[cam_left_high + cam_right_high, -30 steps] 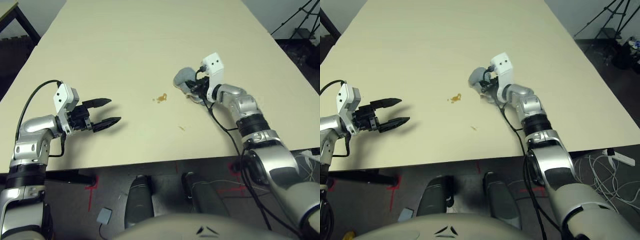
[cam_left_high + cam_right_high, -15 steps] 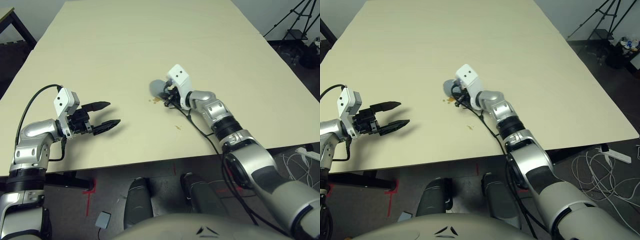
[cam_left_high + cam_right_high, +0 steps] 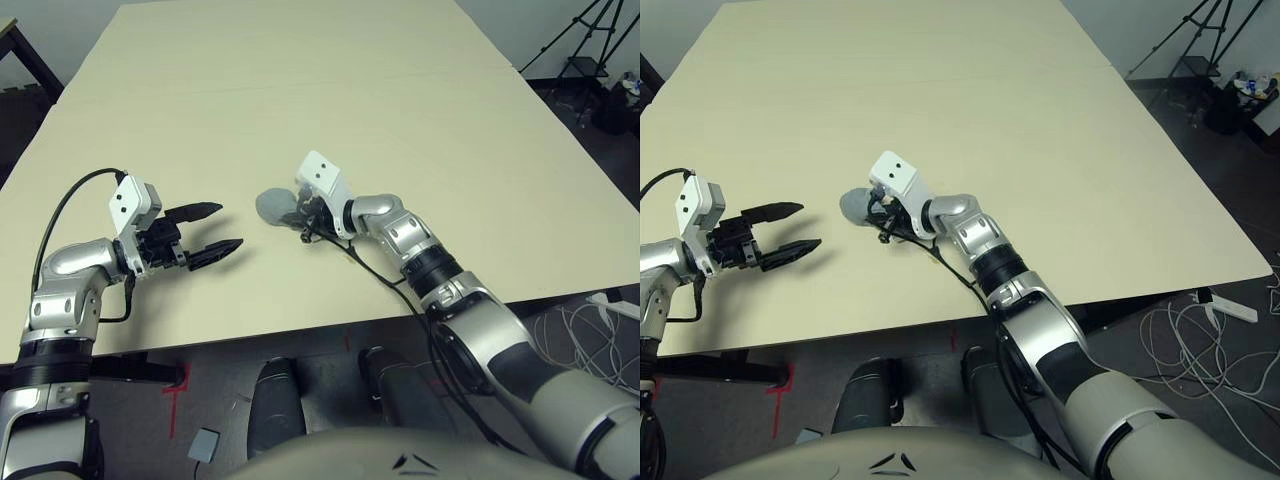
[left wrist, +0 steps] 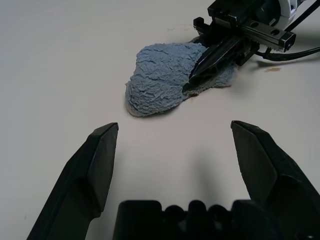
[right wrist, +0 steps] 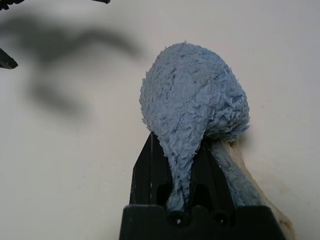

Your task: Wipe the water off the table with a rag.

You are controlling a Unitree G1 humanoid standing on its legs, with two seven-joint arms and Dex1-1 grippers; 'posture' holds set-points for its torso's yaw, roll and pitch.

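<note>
The right gripper [image 5: 180, 165] pinches the rag [image 5: 192, 102], which lies bunched on the table [image 3: 400, 100]. The left gripper [image 3: 222, 227] hovers near the rag, its fingers spread wide and empty.

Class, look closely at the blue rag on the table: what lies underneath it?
The rag, gripped by the right gripper, lies on the pale table. Bare tabletop surrounds it. Whether any water sits beneath cannot be seen, as the cloth covers that patch.
</note>
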